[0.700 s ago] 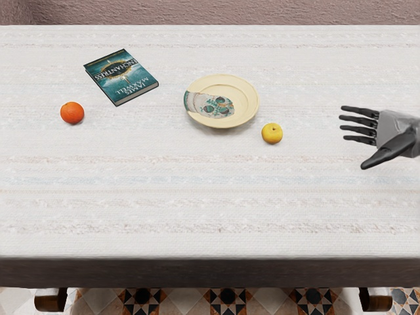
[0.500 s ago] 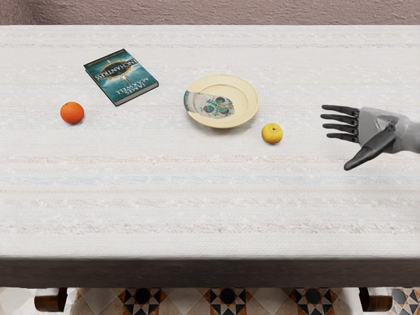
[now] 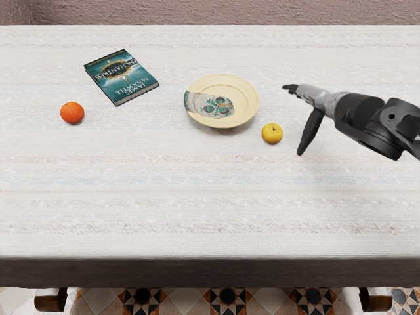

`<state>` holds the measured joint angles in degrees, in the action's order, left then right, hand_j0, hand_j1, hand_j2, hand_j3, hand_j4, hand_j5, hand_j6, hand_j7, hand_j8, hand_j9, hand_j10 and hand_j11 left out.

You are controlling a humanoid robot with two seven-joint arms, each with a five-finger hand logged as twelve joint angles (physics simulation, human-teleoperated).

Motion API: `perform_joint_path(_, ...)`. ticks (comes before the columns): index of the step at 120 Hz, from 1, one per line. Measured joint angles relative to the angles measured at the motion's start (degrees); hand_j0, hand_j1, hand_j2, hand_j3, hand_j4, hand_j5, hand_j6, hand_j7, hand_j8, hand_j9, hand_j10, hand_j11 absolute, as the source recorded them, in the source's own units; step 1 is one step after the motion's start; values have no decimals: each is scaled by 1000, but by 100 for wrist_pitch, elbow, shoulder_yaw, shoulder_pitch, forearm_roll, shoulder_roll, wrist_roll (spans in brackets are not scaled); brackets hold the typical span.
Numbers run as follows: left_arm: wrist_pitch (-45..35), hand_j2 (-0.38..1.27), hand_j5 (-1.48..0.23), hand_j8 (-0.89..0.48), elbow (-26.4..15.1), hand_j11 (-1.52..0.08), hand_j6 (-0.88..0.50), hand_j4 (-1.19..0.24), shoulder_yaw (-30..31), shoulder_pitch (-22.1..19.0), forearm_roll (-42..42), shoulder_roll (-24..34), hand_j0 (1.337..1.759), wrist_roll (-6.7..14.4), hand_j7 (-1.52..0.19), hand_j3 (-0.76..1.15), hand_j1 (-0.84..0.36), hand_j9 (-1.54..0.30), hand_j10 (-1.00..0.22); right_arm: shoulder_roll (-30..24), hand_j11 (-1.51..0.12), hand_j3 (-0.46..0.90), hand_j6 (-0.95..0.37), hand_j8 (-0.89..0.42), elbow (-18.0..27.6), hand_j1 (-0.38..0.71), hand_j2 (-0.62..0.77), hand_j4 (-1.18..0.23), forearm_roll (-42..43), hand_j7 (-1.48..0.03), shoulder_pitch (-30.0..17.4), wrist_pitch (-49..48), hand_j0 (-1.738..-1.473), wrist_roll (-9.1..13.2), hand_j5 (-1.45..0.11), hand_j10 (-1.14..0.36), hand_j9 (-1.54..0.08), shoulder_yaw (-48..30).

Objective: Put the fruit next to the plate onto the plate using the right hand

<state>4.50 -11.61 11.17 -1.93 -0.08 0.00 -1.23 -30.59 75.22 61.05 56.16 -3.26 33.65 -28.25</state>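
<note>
Surface [image 3: 210,197]: pale, with faint stripes; everything lies on it.
Right hand [image 3: 315,100]: comes in from the right, fingers straight, thumb pointing down, holding nothing. It is near the yellow fruit, not touching.
Plate [image 3: 244,98]: cream, near the middle.
Book [image 3: 121,77]: far left of the plate.
Orange [image 3: 72,112]: below the book.
Yellow fruit [image 3: 272,133]: on the surface, just beside the plate's lower right rim.

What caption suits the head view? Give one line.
Open right hand poised beside the yellow fruit, which lies on the table next to the plate.
</note>
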Motion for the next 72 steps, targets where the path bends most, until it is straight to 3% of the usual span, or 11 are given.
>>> perform_joint_path(32,0,0,0,0,0,0,0,0,3,0,0,0,1658,0,0,0,349,0,0,1127,-55,0,-46,-45,-319,-300,-7,-44,505,-55,281,1581,-1658,125,-55,-44,-55,857)
perform_joint_path(51,1,0,0,0,0,0,0,0,3,0,0,0,1658,0,0,0,349,0,0,1471,-176,0,-138,-138,-601,-188,-25,-137,511,-176,219,2458,-1658,133,-176,-137,-176,973)
perform_joint_path(72,1,0,0,0,1,0,0,0,3,0,0,0,1658,0,0,0,349,0,0,1764,-227,0,-177,-177,-1084,-141,-33,-176,487,-227,101,3004,-1658,135,-227,-176,-227,1094)
